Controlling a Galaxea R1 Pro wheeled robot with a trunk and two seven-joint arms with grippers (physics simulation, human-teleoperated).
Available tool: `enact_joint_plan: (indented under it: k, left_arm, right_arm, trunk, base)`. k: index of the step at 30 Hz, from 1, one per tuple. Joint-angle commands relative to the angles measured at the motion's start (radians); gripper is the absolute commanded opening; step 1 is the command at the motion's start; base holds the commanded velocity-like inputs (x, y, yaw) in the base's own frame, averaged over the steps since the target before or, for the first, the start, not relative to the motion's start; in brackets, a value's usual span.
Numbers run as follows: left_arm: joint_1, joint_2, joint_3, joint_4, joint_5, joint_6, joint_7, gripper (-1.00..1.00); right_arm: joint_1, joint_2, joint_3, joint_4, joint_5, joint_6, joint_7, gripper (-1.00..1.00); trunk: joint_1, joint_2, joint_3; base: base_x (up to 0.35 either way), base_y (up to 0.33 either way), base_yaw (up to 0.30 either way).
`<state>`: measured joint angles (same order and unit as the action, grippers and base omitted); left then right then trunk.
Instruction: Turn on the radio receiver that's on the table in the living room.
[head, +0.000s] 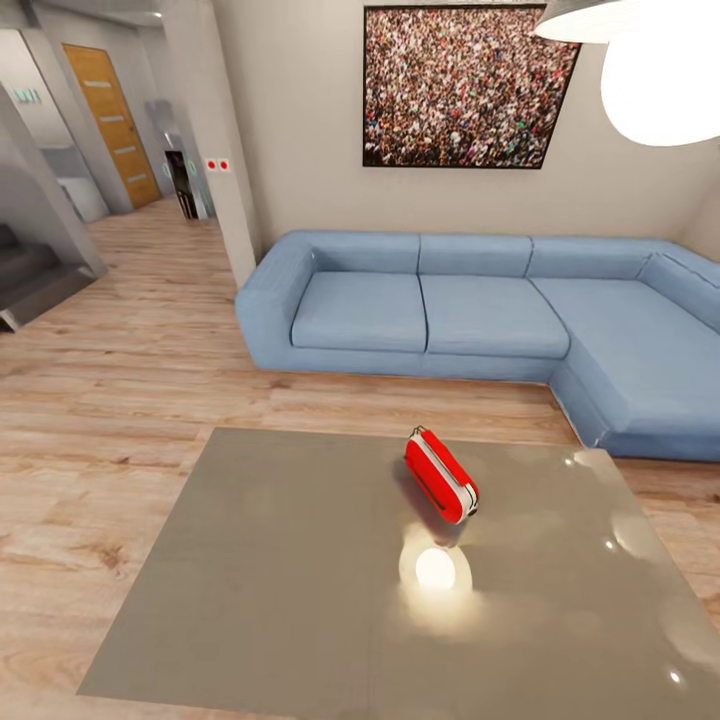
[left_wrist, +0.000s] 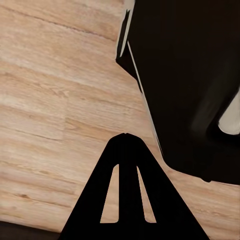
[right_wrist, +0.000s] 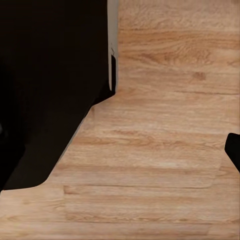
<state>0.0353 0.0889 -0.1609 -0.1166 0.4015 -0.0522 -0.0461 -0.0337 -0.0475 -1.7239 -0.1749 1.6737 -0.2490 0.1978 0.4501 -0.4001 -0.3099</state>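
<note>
The radio receiver (head: 440, 476), a small bright red box with white side trim and a thin metal handle, lies right of centre on the table (head: 270, 570), a large low one with a glossy grey top. No arm reaches over the table in the head view. In the left wrist view my left gripper (left_wrist: 125, 136) hangs over pale wood floor, its two black fingers (left_wrist: 95, 200) meeting at the tips with nothing between them. A dark tip (right_wrist: 233, 150) at the edge of the right wrist view may be part of my right gripper; its state cannot be read.
A blue L-shaped sofa (head: 480, 310) stands beyond the table, under a framed crowd picture (head: 465, 85). A white pendant lamp (head: 660, 70) hangs at the upper right. Wood floor (head: 110, 400) runs left toward a hallway with an orange door (head: 112, 120). Dark robot body (left_wrist: 195, 75) fills part of both wrist views.
</note>
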Motion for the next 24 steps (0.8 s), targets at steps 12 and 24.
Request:
enact_joint_plan:
  k: [12, 24]
  left_arm:
    - [0.0, -0.001, 0.001, 0.0, 0.0, 0.002, 0.002, -1.0]
    - [0.0, 0.0, 0.001, 0.017, 0.0, 0.013, 0.002, -1.0]
  right_arm:
    - [0.0, 0.004, 0.013, 0.004, 0.008, 0.018, 0.002, 1.0]
    - [0.0, 0.015, 0.019, 0.067, 0.009, 0.103, -0.017, 1.0]
  trunk:
    - [0.0, 0.0, 0.001]
    - [0.0, 0.0, 0.001]
  base:
    - [0.0, 0.0, 0.0]
    - [0.0, 0.0, 0.0]
